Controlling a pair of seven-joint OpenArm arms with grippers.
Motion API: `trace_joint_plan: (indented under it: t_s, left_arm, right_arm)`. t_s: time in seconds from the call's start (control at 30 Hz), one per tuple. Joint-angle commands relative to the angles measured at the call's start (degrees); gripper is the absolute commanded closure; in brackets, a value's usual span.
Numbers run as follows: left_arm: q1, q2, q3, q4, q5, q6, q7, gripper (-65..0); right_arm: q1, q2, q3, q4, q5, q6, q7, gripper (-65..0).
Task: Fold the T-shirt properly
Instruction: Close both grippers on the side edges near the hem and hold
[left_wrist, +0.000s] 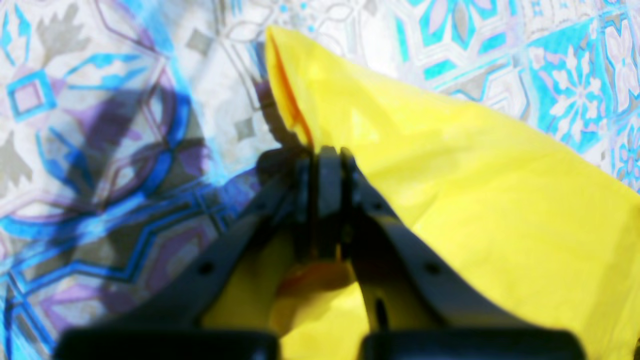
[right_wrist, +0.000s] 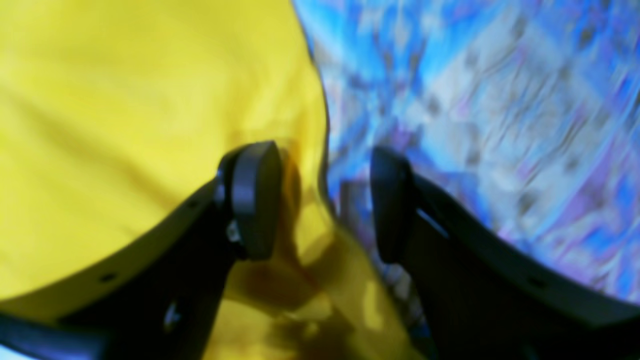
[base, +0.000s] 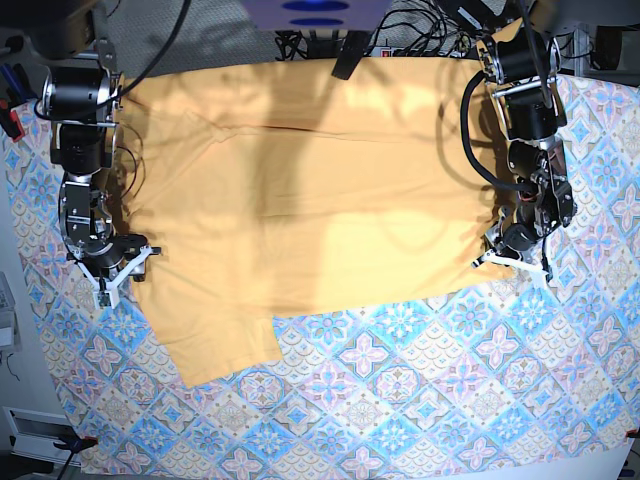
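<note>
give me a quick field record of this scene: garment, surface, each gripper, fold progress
garment: T-shirt, yellow-orange, spread mostly flat, one sleeve toward the near edge
surface: tablecloth, blue-pink tile pattern
left gripper: shut on a pinch of the shirt's edge
right gripper: open, straddling the shirt's edge, one finger over the cloth, the other over the tablecloth
fold progress: no finished fold visible in the base view

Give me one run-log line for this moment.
left gripper: shut on T-shirt edge | right gripper: open, astride opposite edge | shirt: spread on tablecloth, unfolded
</note>
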Motion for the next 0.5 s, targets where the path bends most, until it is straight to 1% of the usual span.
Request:
trace_joint_plan:
  t_s: [0.0,0.07,0.17,0.2,0.23,0.27,0.4,0.43,0.47]
  left_arm:
    - [-0.4,-0.4,0.0,0.4,0.6,0.6,1.4,0.0]
    - [-0.4,-0.4,0.0,0.4,0.6,0.6,1.4,0.0]
    - [-0.4,-0.4,0.0,0.4,0.6,0.6,1.4,0.0]
    - [-0.4,-0.4,0.0,0.4,0.6,0.6,1.4,0.0]
    - [-0.4,-0.4,0.0,0.4,0.6,0.6,1.4,0.0]
    - [-0.4,-0.4,0.0,0.4,0.6,0.6,1.5,0.0]
    - [-0.4,-0.4,0.0,0.4,0.6,0.6,1.6,0.0]
    - [-0.4,-0.4,0.0,0.4,0.6,0.6,1.6,0.0]
    - [-0.4,-0.4,0.0,0.4,0.6,0.6,1.6,0.0]
  right_arm:
    - [2.0,0.8,0.3,-0.4,-0.7,-0.2,1.2,-28.5]
    - [2.1,0.8,-0.1,-2.1,-0.7,-0.2,2.9,-28.5]
    - [2.1,0.8,-0.1,-2.9,-0.7,-0.2,3.4,-28.5]
    - [2.1,0.8,-0.1,-3.0,-0.7,-0.2,3.4,-28.1]
    - [2.1,0.8,-0.1,-3.0,-0.7,-0.2,3.4,-26.3]
    - [2.1,0.8,-0.1,-2.9,-0.7,-0.2,3.5,-23.2]
    - [2.1,0.8,-0.1,-2.8,-0.7,-0.2,3.7,-3.9]
    - [2.1,0.8,-0.1,-2.8,-0.8,-0.2,3.7,0.0]
    - [2.1,0.8,-0.1,-2.8,-0.8,-0.2,3.7,0.0]
